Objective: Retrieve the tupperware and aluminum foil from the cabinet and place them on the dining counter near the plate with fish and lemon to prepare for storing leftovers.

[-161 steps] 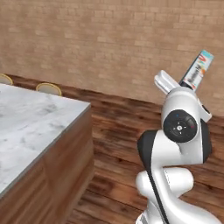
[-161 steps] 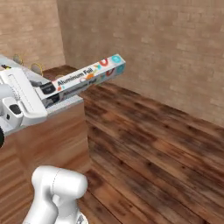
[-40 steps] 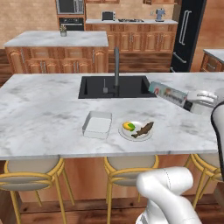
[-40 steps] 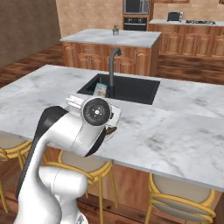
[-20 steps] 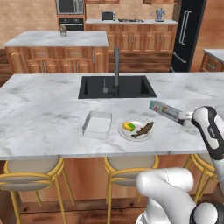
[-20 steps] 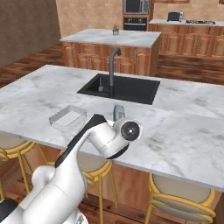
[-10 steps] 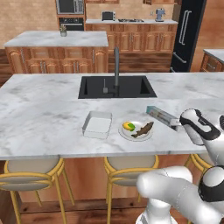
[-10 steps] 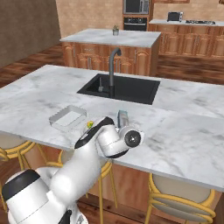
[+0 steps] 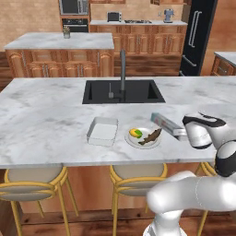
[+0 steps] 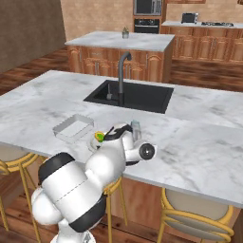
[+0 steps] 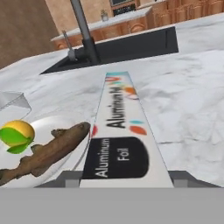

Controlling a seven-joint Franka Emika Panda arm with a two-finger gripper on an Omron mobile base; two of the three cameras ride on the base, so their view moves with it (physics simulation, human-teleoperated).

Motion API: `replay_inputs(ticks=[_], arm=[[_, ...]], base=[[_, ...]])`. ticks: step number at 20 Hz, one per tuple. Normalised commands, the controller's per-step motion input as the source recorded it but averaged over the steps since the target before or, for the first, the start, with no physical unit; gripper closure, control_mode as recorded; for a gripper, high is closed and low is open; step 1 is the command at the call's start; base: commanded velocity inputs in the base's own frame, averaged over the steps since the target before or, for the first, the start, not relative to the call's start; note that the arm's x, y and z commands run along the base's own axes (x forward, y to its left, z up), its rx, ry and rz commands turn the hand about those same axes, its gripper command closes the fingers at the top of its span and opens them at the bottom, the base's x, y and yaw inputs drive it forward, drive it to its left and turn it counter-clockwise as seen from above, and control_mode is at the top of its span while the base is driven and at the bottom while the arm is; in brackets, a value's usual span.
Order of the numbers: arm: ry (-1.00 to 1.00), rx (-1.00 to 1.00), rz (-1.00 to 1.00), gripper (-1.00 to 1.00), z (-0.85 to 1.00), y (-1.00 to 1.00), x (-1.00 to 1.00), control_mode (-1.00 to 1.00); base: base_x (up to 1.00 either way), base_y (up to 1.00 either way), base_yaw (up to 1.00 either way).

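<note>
Where the left base view looks over the dining counter [image 9: 46,120], the tupperware [image 9: 103,131] sits empty near the front edge, forward of the black sink [image 9: 123,91]. Just right of it is the plate with fish and lemon [image 9: 144,137], brown fish on the right half, lemon on the left. The aluminum foil [image 9: 167,125] box is held at the plate's right rim, its near end going into the gripper [image 9: 183,133]; the white arm reaches in low from the right, forearm about level with the counter top (wrist bulky, hiding the fingers).

From the right base view, the tupperware [image 10: 73,128] is again empty, near the front edge left of the arm. A bit of lemon and plate [image 10: 97,138] shows behind the arm's elbow. The foil [image 10: 135,126] end sticks up past the wrist. The arm bends forward over the front edge of the counter [image 10: 209,142].

Hand view: the foil [image 11: 120,131] runs straight away from the camera toward the sink [image 11: 131,46], held just above the marble, the plate [image 11: 52,151] with fish and lemon to its left. Gripper [image 11: 124,180] fingers sit on either side of the box's near end, clamped on it.
</note>
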Motion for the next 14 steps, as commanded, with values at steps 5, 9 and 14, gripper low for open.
replay_inputs(ticks=[5,9,14], arm=[[0.0,0.0,0.02,1.0,-0.29,-0.2,0.4,-1.0],[0.0,-0.06,0.08,-1.0,-0.02,0.03,0.03,-1.0],[0.0,-0.02,0.03,-1.0,0.18,0.0,0.0,-1.0]], base=[[0.0,0.0,0.0],[0.0,0.0,0.0],[0.0,0.0,0.0]])
